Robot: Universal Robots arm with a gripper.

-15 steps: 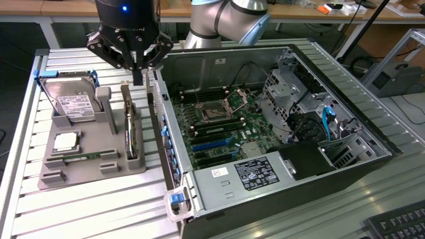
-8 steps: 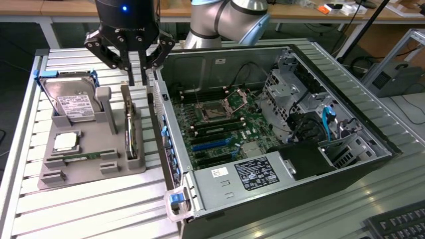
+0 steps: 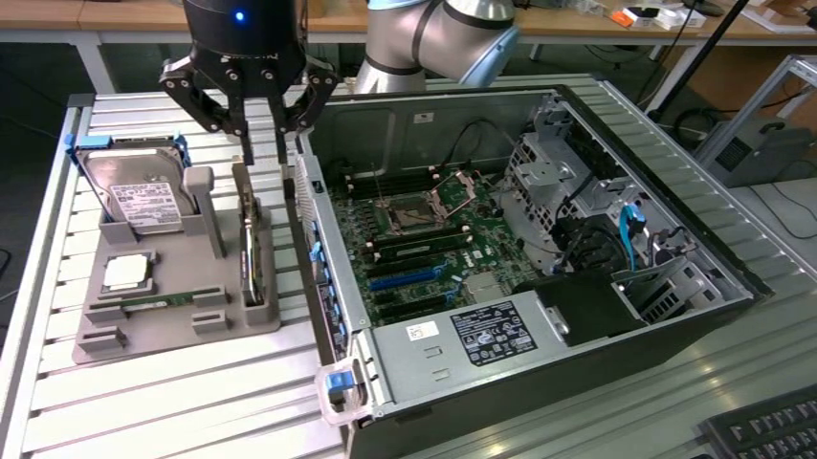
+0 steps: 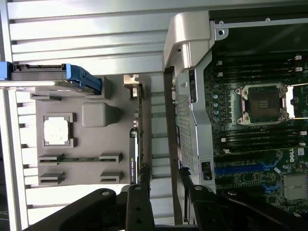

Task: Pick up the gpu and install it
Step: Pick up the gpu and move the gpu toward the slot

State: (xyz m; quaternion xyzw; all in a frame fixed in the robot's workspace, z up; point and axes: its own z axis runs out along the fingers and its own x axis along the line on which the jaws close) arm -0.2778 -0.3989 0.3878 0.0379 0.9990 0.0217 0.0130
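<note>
**Jaws apart over the graphics card in its tray**

Jaws sit closest to the wrist camera, their two black fingers (image 4: 139, 207) partly open with nothing gripped between them. Through the gap shows a narrow strip of bare slatted table (image 3: 166, 402). In the exterior view they hang at the far end of the graphics card (image 3: 253, 251) (image 4: 133, 156); whether a tip touches it I cannot tell.

That card stands on its long edge in a slot of the grey tray (image 3: 153, 335), along the tray's side nearest the computer case (image 3: 383, 373). Tray and case wall lie close, apart by that slim strip of table.

On the tray's other side a hard drive (image 3: 141, 201) leans upright, well clear of the card.

Opened on top, the case leaves free room above its green board (image 3: 428, 239) and blue slots (image 3: 408, 277).
</note>
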